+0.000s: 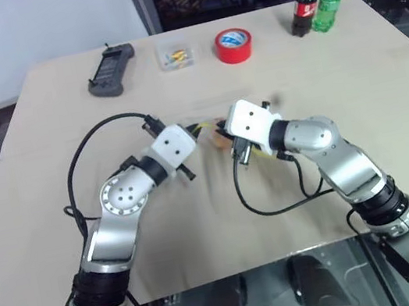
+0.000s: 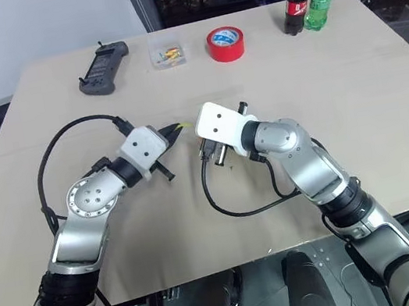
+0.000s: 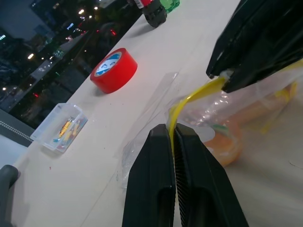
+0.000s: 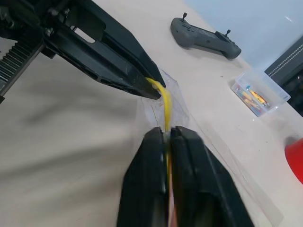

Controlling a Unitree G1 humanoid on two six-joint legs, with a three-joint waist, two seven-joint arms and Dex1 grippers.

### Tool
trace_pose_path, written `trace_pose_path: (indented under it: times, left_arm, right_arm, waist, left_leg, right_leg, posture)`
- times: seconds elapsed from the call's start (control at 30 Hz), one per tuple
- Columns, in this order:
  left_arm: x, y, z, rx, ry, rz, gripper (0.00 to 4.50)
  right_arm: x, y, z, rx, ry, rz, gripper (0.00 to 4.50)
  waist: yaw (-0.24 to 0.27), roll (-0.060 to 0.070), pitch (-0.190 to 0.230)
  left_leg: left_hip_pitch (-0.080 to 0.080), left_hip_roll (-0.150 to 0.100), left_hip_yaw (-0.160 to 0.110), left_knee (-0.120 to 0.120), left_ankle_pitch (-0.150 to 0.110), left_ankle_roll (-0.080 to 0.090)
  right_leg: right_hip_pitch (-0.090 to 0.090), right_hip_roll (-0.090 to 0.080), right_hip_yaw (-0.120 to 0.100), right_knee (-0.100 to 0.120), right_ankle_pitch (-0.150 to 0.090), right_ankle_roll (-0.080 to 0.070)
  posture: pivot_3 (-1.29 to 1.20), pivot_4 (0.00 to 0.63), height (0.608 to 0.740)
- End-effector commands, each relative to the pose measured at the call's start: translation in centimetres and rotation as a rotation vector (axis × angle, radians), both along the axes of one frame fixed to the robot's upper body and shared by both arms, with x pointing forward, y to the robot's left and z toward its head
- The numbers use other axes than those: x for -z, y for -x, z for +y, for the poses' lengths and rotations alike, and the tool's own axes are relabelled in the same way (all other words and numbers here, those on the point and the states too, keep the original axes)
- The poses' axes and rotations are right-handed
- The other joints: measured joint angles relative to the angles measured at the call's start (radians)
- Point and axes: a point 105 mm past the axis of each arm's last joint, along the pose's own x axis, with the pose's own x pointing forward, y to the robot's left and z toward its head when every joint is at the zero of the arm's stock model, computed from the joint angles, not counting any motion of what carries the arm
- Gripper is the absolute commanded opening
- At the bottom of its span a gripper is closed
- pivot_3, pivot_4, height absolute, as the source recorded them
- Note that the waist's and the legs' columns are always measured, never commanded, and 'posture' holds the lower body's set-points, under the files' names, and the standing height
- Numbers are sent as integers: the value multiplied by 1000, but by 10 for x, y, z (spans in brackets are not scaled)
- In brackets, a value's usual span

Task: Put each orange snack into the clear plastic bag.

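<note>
Gripping the yellow seal strip (image 3: 189, 101) of the clear plastic bag (image 3: 246, 111), both end effectors are pinched tight on it.

Head view: left end effector (image 2: 176, 128) and right end effector (image 1: 220, 130) meet tip to tip at mid-worktop (image 1: 382, 82), bag between them. One orange snack (image 1: 219, 139) shows at the meeting point. At 12 o'clock along the far edge: one black handheld controller (image 1: 111, 69), one small clear box (image 1: 176, 56), one red tape roll (image 1: 234, 45), two bottles (image 1: 318, 3), one red-capped, one yellow-capped.

Left wrist view: fingers (image 3: 156, 179) closed flat on the strip; one orange snack, rounded, seen through crinkly film. Tape roll, box with coloured bits beyond.

Right wrist view: ribbed black fingers (image 4: 147, 179) clamped on the strip; opposing end effector grips the same strip just ahead.
</note>
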Motion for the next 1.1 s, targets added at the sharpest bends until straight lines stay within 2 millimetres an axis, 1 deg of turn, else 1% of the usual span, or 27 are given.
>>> trace_pose_path:
  times: [0.03,0.2,0.23,0.7,0.83,0.87,0.97,1.03,1.1]
  left_arm:
    - [-13,5,-2,7,1,-59,0]
    - [-13,5,-2,3,4,-58,0]
    - [-12,6,-2,3,5,-58,0]
    - [-13,6,-1,5,3,-61,0]
    - [-14,4,1,-9,17,-61,0]
    - [-15,3,2,-18,28,-61,0]
    - [-26,-4,13,-72,77,-90,0]
    - [-30,-6,15,-85,91,-104,0]
    - [-32,-7,16,-88,95,-110,0]
  right_arm:
    - [-12,3,4,-21,-15,-49,454]
    - [-11,2,2,-15,-7,-46,454]
    - [-10,2,1,-14,-5,-43,214]
    - [-9,2,0,-11,4,-44,214]
    - [-7,-2,-6,22,22,-52,214]
    - [-7,-5,-12,45,28,-54,214]
    - [-10,-19,-54,199,80,-84,214]
    - [-12,-21,-73,252,95,-89,214]
    - [-13,-21,-87,289,107,-92,214]
  waist:
    - [0,0,0]
    - [0,0,0]
    - [0,0,0]
    - [0,0,0]
    - [0,0,0]
    - [1,0,0]
    - [5,0,0]
    - [8,0,0]
    - [6,0,0]
  left_leg:
    - [0,0,0,0,0,0]
    - [0,0,0,0,0,0]
    - [0,0,0,0,0,0]
    - [0,0,0,0,0,0]
    - [0,0,0,0,0,0]
    - [0,0,0,0,0,0]
    - [0,0,0,1,0,0]
    - [-1,-1,-1,2,0,0]
    - [-1,-1,0,2,0,0]
  right_leg:
    - [0,0,0,0,0,0]
    - [0,0,0,0,0,0]
    - [0,0,0,0,0,0]
    - [0,0,0,0,0,0]
    - [0,0,0,0,0,0]
    - [0,0,0,0,0,0]
    - [0,0,0,0,0,0]
    - [0,0,-1,0,0,0]
    - [0,-1,0,0,0,0]
  posture:
    - [0,150,740]
    - [0,150,740]
    - [0,150,740]
    - [0,150,740]
    - [0,150,740]
    - [0,150,740]
    - [0,150,740]
    - [0,150,740]
    - [0,150,740]
